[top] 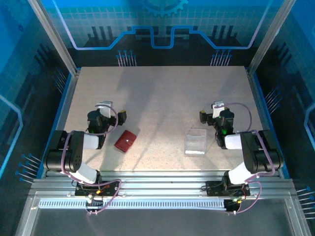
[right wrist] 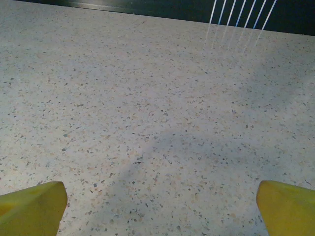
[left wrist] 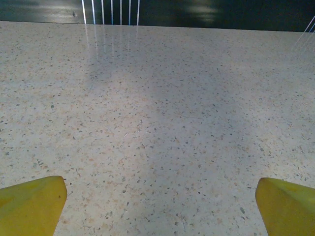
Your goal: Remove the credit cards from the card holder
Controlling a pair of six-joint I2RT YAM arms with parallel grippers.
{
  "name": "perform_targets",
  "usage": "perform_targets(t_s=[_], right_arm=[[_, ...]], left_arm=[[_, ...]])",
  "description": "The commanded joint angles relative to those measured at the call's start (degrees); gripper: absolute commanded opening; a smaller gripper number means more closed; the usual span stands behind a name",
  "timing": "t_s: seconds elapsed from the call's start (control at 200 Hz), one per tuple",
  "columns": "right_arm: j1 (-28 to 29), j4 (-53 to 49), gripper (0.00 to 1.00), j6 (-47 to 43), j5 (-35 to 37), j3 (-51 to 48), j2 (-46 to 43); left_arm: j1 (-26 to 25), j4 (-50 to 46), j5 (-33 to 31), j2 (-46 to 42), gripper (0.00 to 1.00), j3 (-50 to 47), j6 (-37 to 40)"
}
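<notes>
The card holder (top: 126,140), a small red wallet, lies folded shut on the table with its pale snap button facing up. The credit cards are hidden. My left gripper (top: 112,110) hovers just up and left of the wallet, apart from it. It is open, and in the left wrist view its yellow fingertips (left wrist: 32,204) stand wide apart over bare table. My right gripper (top: 210,110) is on the right side of the table. It is open too, its yellow fingertips (right wrist: 285,206) spread with nothing between them.
A clear plastic box (top: 195,141) sits on the speckled table (top: 162,93) just below and left of the right gripper. Metal frame posts and blue panels border the table on the left, right and far sides.
</notes>
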Motion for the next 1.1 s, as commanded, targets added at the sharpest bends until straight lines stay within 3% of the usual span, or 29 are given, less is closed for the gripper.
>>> perform_targets(t_s=[0.0,0.68,0.82,1.096], right_arm=[[0.33,2.60,1.00,0.45,0.57,0.57,0.21],[0.38,2.62,1.00,0.44,0.57,0.67,0.21],[0.37,2.58,1.00,0.40,0.58,0.68,0.21],[0.79,2.37,1.00,0.62,2.93,0.60,-0.37]], left_arm=[[0.31,2.36,1.83,0.19,0.99,-0.68,0.79],[0.31,2.35,1.88,0.27,0.99,-0.65,0.72],[0.48,0.52,-3.06,0.30,0.99,0.43,-1.10],[0.50,0.48,-3.97,0.11,0.99,0.31,-1.29]])
